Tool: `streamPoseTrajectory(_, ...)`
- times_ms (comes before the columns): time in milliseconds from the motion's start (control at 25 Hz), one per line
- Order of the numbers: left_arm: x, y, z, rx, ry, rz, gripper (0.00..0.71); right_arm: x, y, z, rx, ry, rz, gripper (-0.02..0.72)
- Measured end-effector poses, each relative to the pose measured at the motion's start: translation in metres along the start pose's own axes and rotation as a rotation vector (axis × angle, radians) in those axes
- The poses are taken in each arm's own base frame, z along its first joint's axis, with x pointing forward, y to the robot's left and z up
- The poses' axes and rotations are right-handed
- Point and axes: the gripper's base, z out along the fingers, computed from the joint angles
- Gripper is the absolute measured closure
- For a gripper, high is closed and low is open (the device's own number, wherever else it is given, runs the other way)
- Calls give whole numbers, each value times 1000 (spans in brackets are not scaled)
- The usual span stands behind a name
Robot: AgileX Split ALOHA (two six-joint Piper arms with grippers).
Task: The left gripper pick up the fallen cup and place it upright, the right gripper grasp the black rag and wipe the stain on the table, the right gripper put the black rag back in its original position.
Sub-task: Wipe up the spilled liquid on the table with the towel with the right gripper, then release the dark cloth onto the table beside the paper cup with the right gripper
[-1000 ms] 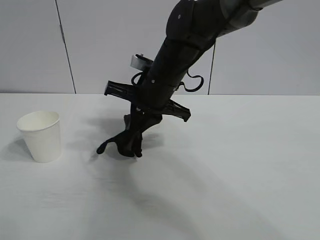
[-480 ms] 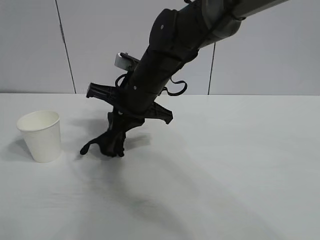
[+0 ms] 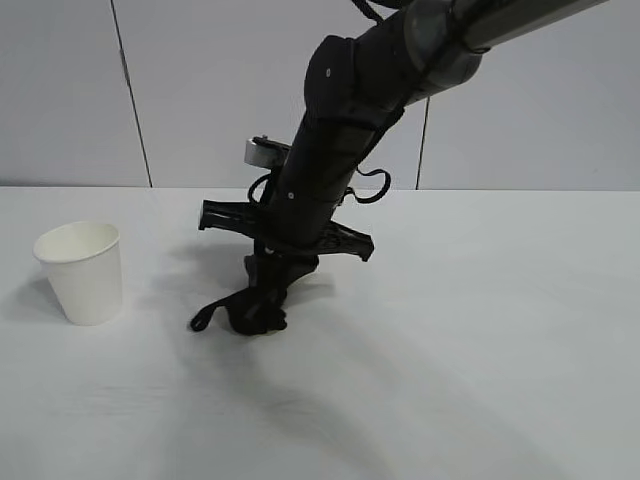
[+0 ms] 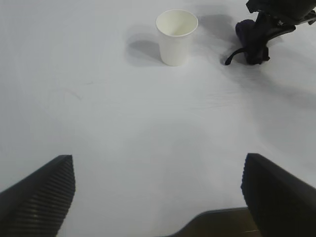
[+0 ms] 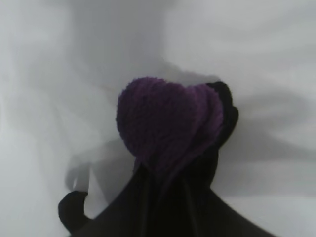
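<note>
The white cup (image 3: 82, 272) stands upright at the left of the white table (image 3: 480, 350). My right gripper (image 3: 272, 275) reaches down from the upper right and is shut on the black rag (image 3: 255, 310), which is pressed onto the tabletop right of the cup, its thin tail pointing left. In the right wrist view the rag's purple patch (image 5: 168, 123) bulges beyond the right gripper (image 5: 168, 185). No stain shows. My left gripper (image 4: 158, 165) hovers open and empty over bare table, far from the cup (image 4: 177, 35) and the rag (image 4: 252, 42).
Grey wall panels (image 3: 60, 90) stand behind the table. In the left wrist view the table's edge (image 4: 212, 224) lies just under the left gripper. Bare tabletop stretches to the right of the rag and in front of it.
The right gripper swept the rag left toward the cup, then back right to about where it began. The cup and the left gripper have not moved.
</note>
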Motion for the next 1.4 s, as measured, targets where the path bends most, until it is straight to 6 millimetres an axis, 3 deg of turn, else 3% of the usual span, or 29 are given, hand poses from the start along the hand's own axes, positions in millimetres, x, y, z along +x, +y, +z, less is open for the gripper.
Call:
streamPoseTrajectory(240, 0, 0, 0, 0, 0, 0, 50, -4, -15, -35, 99, 29, -56, 630)
streamPoseTrajectory(440, 0, 0, 0, 0, 0, 0, 50, -1, -39, -41, 159, 131, -27, 630)
streamPoseTrajectory(800, 0, 0, 0, 0, 0, 0, 50, -4, -37, -39, 117, 98, -3, 630)
streamPoseTrajectory(1200, 0, 0, 0, 0, 0, 0, 50, -4, -36, -20, 65, 86, 26, 629)
streamPoseTrajectory(1280, 0, 0, 0, 0, 0, 0, 50, -5, -36, -20, 64, 80, 12, 574)
streamPoseTrajectory(1400, 0, 0, 0, 0, 0, 0, 50, -5, -36, -20, 62, 81, 2, 326)
